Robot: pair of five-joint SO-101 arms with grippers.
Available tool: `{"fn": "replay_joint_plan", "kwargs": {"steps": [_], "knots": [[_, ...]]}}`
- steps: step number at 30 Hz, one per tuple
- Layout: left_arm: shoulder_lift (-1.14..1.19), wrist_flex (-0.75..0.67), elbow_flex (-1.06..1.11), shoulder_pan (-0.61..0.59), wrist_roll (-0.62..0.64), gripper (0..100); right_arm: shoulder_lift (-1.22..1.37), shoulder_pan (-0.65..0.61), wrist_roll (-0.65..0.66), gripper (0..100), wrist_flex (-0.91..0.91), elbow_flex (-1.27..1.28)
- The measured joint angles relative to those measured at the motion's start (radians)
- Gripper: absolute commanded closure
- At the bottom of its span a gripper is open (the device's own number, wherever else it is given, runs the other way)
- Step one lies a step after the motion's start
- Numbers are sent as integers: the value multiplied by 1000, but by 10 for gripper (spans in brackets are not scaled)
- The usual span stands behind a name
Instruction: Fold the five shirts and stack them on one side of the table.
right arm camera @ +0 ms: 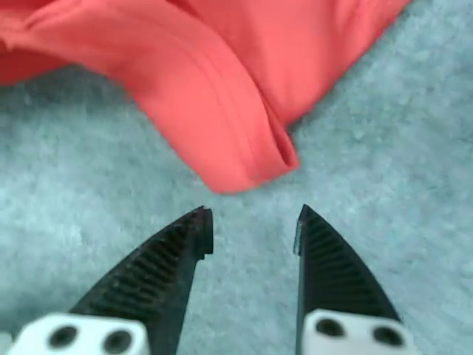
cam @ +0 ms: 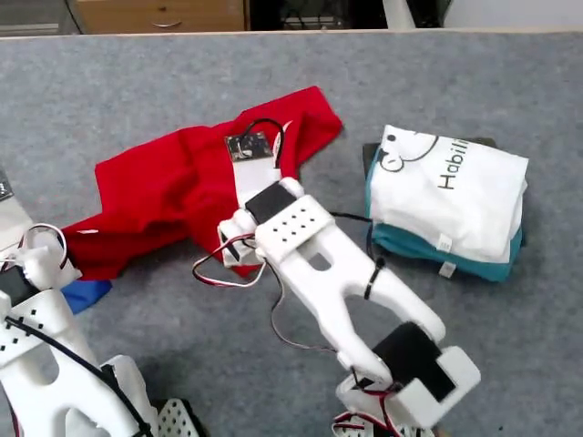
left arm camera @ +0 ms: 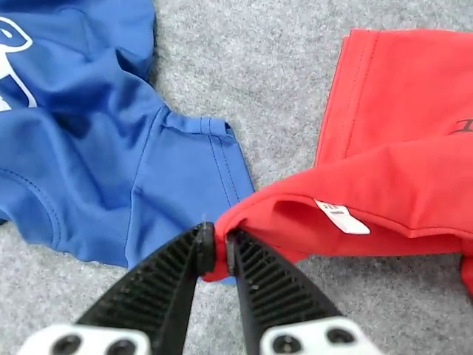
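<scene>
- Table (cam: 137, 82), grey, carries five shirts that can be counted.
- One red shirt (cam: 164, 187) lies unfolded in the middle.
- One white shirt (cam: 455, 196) lies folded on one teal and one dark shirt (cam: 410, 241), at the right side.
- One blue shirt (left arm camera: 89, 148) lies crumpled, touching the red one.
- Left gripper (left arm camera: 219, 251) is raised, pinched tight on the red hem.
- Right gripper (right arm camera: 251, 229) hangs over the table, jaws apart and empty, just beside a red fold.
</scene>
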Motion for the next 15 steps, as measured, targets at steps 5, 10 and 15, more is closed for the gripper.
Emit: {"fn": "replay_joint_plan", "kwargs": {"steps": [5, 10, 15], "knots": [[0, 0, 0, 0, 0, 970, 78, 0, -5, 807, -49, 2], [0, 0, 0, 0, 0, 970, 166, 0, -5, 807, -101, 8], [0, 0, 0, 0, 0, 970, 227, 0, -5, 807, -140, 8]]}}
